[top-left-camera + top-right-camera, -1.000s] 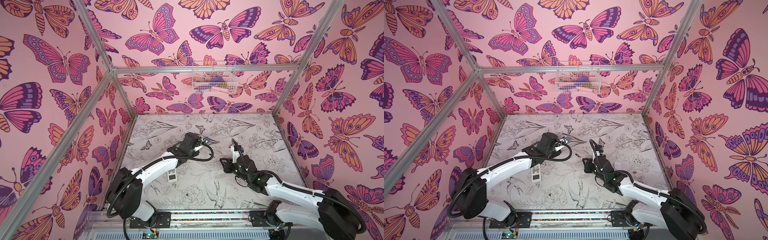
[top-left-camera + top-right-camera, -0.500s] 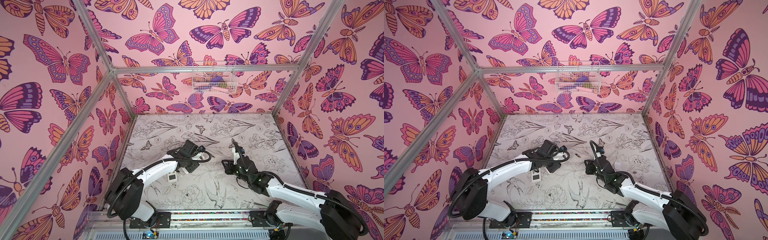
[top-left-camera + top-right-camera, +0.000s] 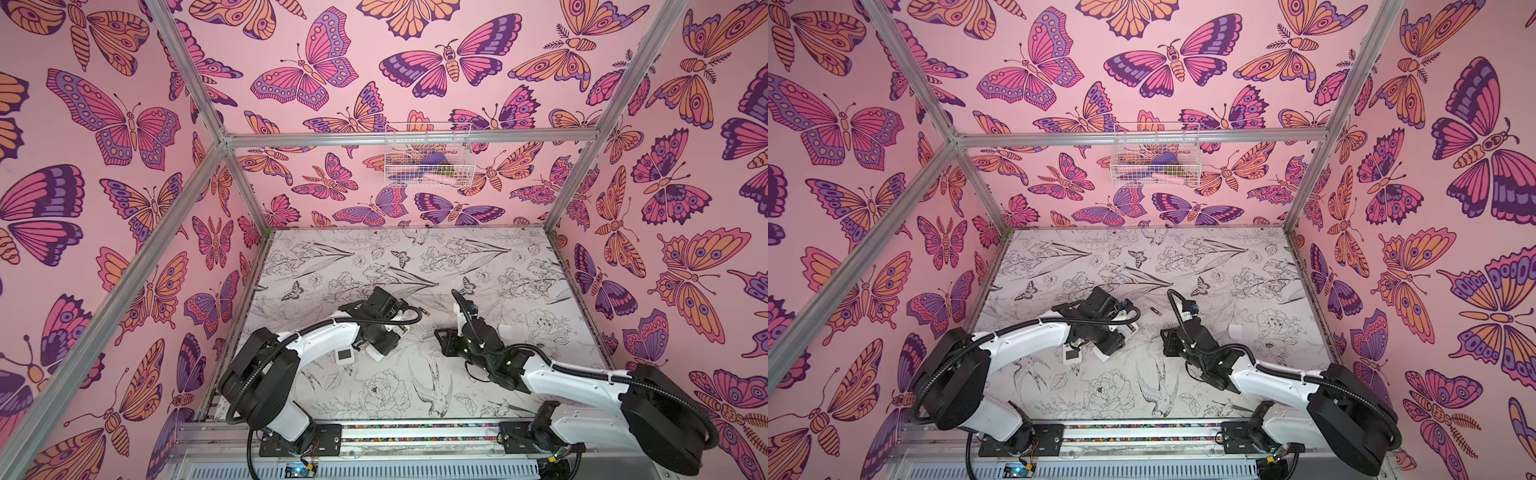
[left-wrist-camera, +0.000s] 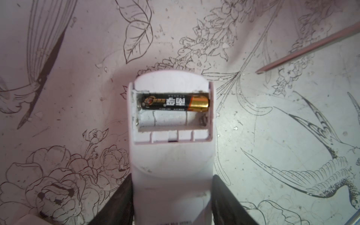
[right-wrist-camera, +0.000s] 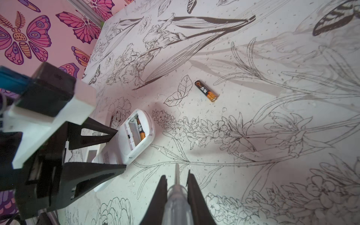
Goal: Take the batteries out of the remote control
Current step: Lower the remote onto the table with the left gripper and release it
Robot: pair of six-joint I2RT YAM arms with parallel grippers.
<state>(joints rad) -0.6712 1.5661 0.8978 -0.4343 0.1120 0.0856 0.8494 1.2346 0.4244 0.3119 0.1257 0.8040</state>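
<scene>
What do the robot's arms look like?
The left arm and right arm are white tubes linked by big round black joints. Black ribbed cables run along them. The left end effector has black, pointy fingers with triangle cut-outs, on a black body. The right end effector has black pointy fingers too.

Black-and-gold battery, white remote, floral-print table
</scene>
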